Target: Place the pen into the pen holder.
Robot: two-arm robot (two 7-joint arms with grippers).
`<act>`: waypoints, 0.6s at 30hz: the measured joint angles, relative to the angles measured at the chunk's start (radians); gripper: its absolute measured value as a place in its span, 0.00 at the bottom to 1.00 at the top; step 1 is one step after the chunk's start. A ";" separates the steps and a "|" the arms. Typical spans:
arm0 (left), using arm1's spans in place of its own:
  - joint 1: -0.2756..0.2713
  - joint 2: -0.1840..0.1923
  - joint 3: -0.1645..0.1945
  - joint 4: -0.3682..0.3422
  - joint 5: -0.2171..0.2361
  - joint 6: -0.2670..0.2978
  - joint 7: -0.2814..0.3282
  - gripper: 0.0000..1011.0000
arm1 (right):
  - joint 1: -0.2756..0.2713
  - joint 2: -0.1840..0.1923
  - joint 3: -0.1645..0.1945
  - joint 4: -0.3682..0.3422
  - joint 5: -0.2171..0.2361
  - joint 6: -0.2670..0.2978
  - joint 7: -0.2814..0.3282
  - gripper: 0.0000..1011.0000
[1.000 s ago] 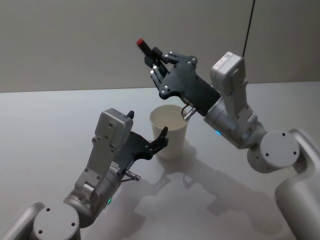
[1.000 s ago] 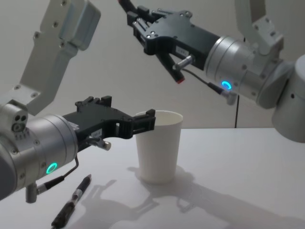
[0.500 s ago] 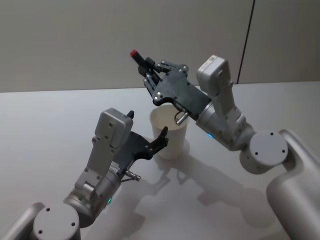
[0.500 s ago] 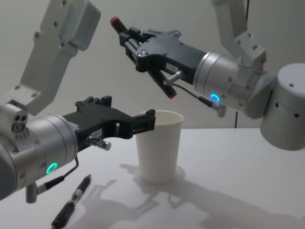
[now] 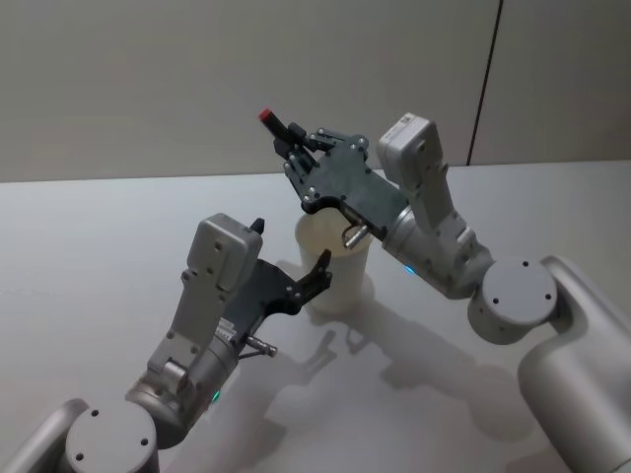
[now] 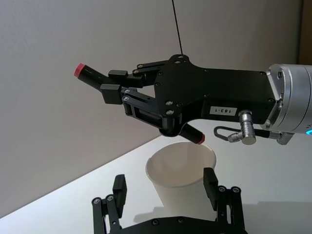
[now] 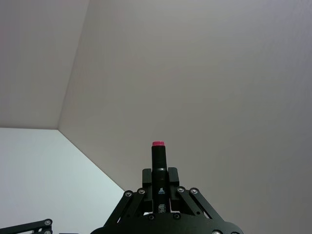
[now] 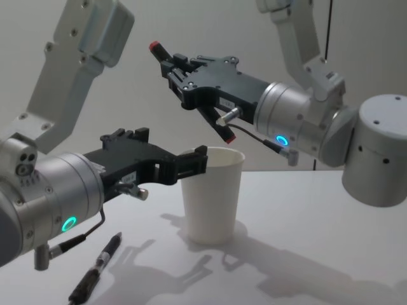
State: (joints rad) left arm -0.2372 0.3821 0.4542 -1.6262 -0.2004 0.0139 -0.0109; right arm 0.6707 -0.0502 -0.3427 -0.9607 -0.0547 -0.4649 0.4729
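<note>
A black pen (image 5: 280, 125) with red ends is held tilted in my right gripper (image 5: 301, 144), which is shut on its middle. In the chest view the pen's (image 8: 222, 130) lower red end hangs just above the rim of the pen holder (image 8: 210, 203), a white paper cup standing upright on the table. My left gripper (image 8: 172, 147) is open at cup height, one finger on each side of the pen holder (image 6: 180, 168). The right wrist view shows the pen (image 7: 158, 158) sticking up between the fingers.
A second black pen (image 8: 95, 272) lies on the grey table (image 5: 99, 227) at the front left, below my left arm. A plain wall stands behind the table. To the right of the cup the tabletop is bare.
My right gripper has carried the pen left and lower, so its lower end now sits just over the cup's rim. The left arm has not moved.
</note>
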 joint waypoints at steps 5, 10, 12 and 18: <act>0.000 0.000 0.000 0.000 0.000 0.000 0.000 0.99 | 0.009 -0.002 -0.001 0.019 -0.004 -0.001 -0.008 0.20; 0.000 0.000 0.000 0.000 0.000 0.000 0.000 0.99 | 0.015 -0.004 -0.001 0.033 -0.006 -0.004 -0.015 0.34; 0.000 0.000 0.000 0.000 0.000 0.000 0.000 0.99 | 0.017 -0.004 -0.001 0.037 -0.007 -0.006 -0.017 0.41; 0.000 0.000 0.000 0.000 0.000 0.000 0.000 0.99 | 0.020 -0.004 -0.002 0.043 -0.007 -0.010 -0.022 0.58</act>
State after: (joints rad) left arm -0.2372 0.3821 0.4542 -1.6262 -0.2003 0.0139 -0.0109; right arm 0.6903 -0.0546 -0.3446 -0.9179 -0.0619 -0.4748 0.4508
